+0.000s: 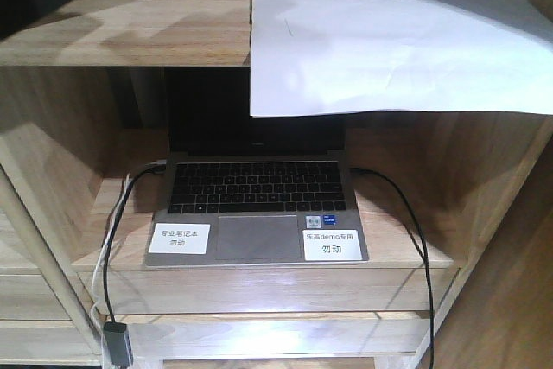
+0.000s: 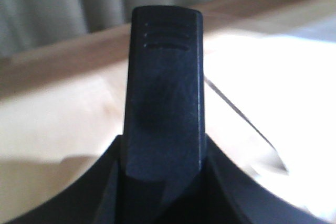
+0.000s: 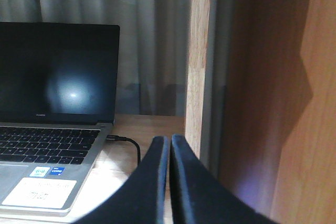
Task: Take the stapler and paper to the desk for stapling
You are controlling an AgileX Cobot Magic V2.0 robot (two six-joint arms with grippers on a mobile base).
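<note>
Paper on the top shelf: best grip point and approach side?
Pinch the overhanging front strip of the paper, coming from the front. The rest lies flat on the shelf, leaving no underside to reach. That strip juts past the shelf lip above the laptop, free on both faces.

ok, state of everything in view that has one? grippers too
paper: flat on the wooden top surface, slightly creased, front edge overhanging the laptop bay
laptop: lid open, screen dark
cables: plugged in, one on each side of the laptop
right gripper: shut, nothing between the fingers
left gripper: over the paper; open or shut can't be told
stapler: not in view
</note>
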